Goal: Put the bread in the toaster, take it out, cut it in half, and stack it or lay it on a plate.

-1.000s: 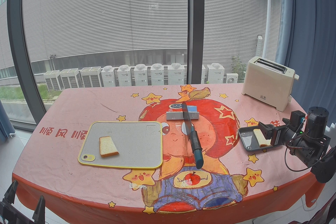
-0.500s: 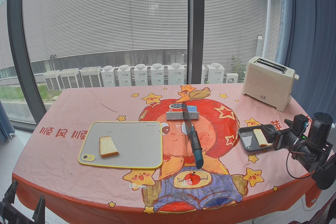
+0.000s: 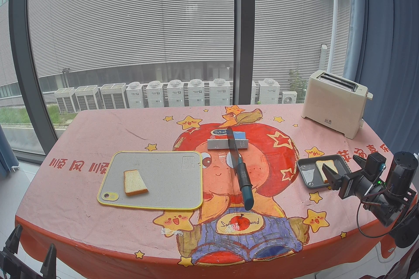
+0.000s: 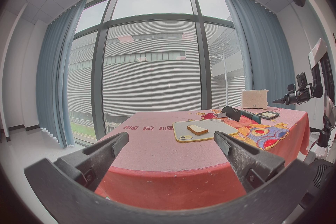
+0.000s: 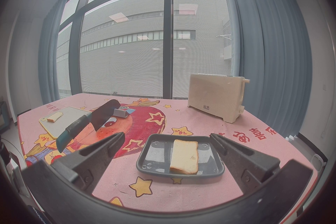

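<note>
Bread first: one pale half-slice of toast (image 5: 184,156) lies flat in the dark rectangular plate (image 5: 217,167) near the right edge of the pink cartoon-print table (image 3: 87,140). I see my right gripper (image 5: 166,137) just short of that plate, spread wide and holding nothing. The other half-slice (image 3: 134,182) sits on the grey, yellow-rimmed cutting board (image 3: 174,179). Between board and plate lies the blue-handled knife (image 3: 241,171), its blade propped across a small grey block (image 3: 218,144). The cream toaster (image 3: 334,103) stands at the far right corner. My left gripper (image 4: 170,135) hangs off the near left corner, jaws apart and empty.
</note>
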